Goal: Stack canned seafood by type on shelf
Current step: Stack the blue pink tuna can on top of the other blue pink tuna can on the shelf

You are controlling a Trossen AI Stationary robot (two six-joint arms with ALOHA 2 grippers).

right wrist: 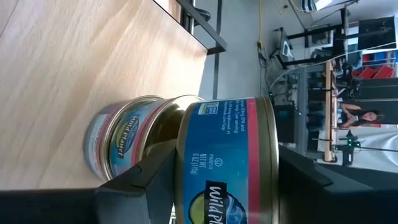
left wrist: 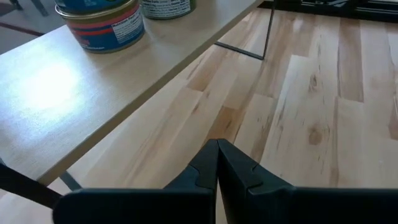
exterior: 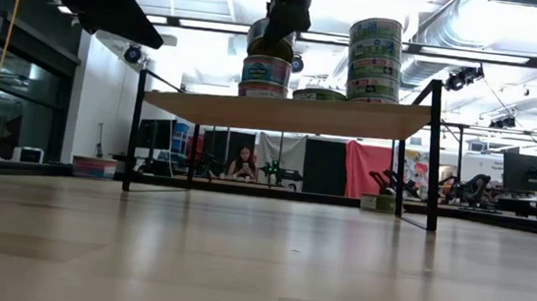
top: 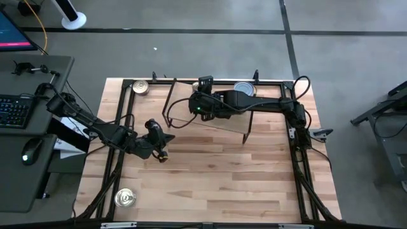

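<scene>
Pale plank worktop [top: 222, 178], framed by black rails, carrying a low light-wood shelf [exterior: 282, 111] on thin black legs toward the far side. On the shelf: two stacks of tins [exterior: 373, 60], the taller of four, plus one flat tin [exterior: 318, 94] between them. Directly on the worktop: a gold-topped tin [top: 141, 87] at the far left corner, a silver-topped tin [top: 124, 198] at the near left.

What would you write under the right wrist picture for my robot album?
Right gripper holding a blue-and-red tin between its fingers, over another tin on the shelf.
</scene>
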